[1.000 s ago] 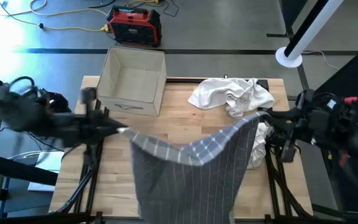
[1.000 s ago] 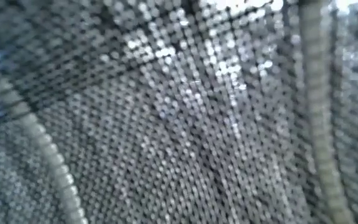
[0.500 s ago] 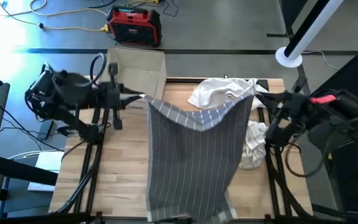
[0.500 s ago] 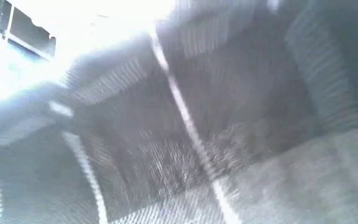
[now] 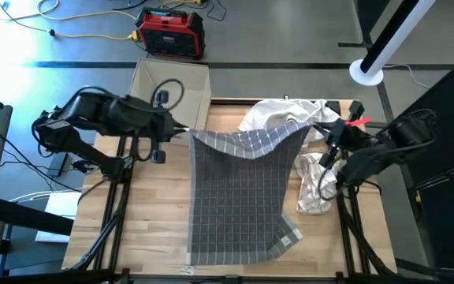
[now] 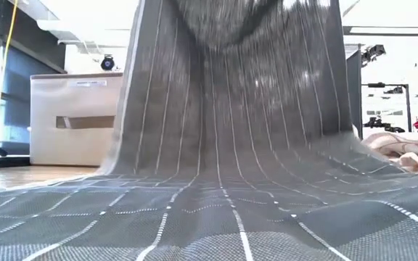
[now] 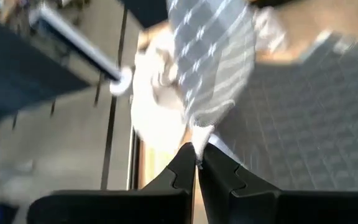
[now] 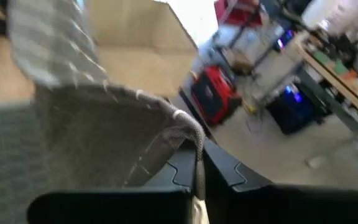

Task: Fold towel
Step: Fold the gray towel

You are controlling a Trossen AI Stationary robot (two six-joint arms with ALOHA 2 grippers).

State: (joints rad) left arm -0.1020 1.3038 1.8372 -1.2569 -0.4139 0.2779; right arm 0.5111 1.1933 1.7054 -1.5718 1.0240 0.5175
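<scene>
- The left end effector [image 5: 181,130] is up over the counter's [image 5: 140,221] far left part, just in front of the cardboard box [image 5: 168,83], its fingers [image 7: 182,171] clenched on one corner of the grey checked towel [image 5: 239,197].
- From that corner the towel's top edge sags across to the right, lifted clear of the wood; below the edge the cloth slopes down toward the near side.
- The towel's lower part lies flat on the counter, reaching almost to the near edge, with its near right corner turned over on itself.
- In the low view the towel [image 6: 223,109] rises like a steep sheet from the wood, the box [image 6: 75,119] showing to its left.
- Behind the towel's top edge sits a crumpled white cloth [image 5: 290,118]; another pale bunched cloth [image 5: 314,185] lies just beside the towel's right edge.
- The right end effector [image 5: 315,128] is over the counter's far right part, clenched on the towel's other top corner, the fabric bunched between its fingers [image 8: 222,168].
</scene>
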